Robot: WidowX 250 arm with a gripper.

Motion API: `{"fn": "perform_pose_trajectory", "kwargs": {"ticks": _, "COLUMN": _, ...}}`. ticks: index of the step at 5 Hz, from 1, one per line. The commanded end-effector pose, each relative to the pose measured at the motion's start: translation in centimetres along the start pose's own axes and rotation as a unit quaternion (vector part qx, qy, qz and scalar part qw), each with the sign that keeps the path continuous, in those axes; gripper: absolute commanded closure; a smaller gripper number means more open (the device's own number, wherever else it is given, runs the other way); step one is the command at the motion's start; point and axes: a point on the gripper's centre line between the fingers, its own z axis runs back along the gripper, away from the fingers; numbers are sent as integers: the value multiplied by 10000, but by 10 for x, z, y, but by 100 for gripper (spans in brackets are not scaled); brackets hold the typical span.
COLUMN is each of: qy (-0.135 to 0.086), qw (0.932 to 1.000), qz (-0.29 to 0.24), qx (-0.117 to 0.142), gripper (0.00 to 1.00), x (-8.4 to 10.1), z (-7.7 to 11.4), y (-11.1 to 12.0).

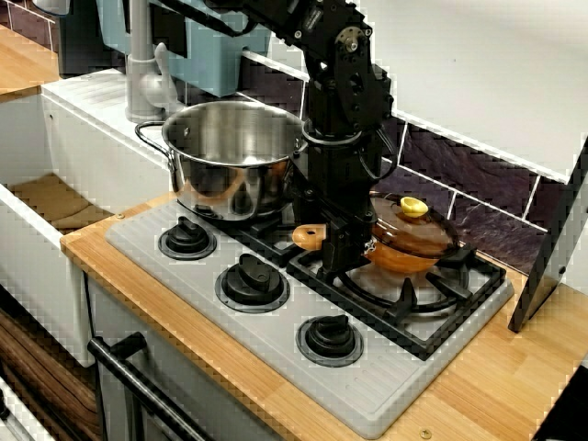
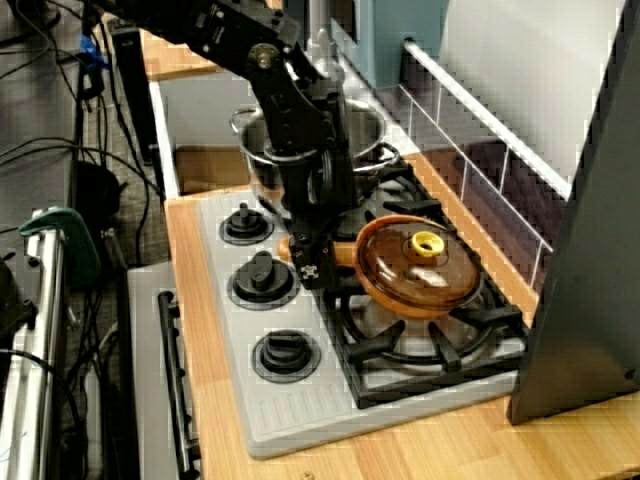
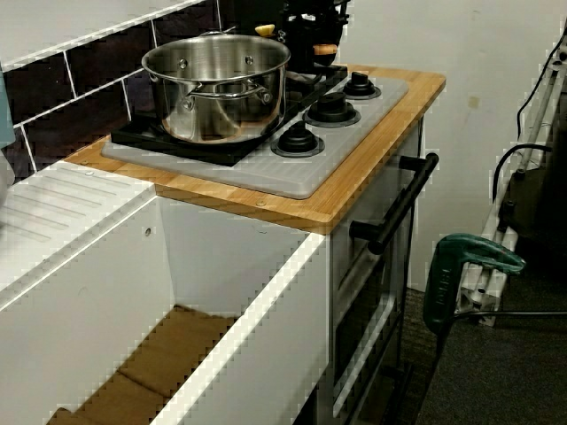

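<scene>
Our gripper (image 1: 332, 246) pinches the wooden handle (image 1: 308, 237) of the amber pan (image 1: 415, 244) at its right. In the sink-side view, the steel pot (image 3: 217, 97) hides that grip.

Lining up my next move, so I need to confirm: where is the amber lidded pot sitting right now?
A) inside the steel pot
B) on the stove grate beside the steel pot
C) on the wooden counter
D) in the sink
B: the amber lidded pot rests on the black stove grate next to the steel pot, with the gripper at its wooden handle.
</scene>
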Motion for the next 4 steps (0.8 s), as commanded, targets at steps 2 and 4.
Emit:
{"fn": "perform_pose_trajectory", "kwargs": {"ticks": 2, "qy": -281, "qw": 9996, "qz": -28, "qx": -88, "gripper": 0, "x": -1, "z": 26, "y": 3}}
{"fn": "perform_pose_trajectory", "kwargs": {"ticks": 4, "qy": -414, "qw": 9991, "qz": 34, "qx": -99, "gripper": 0, "x": 6, "z": 35, "y": 8}}
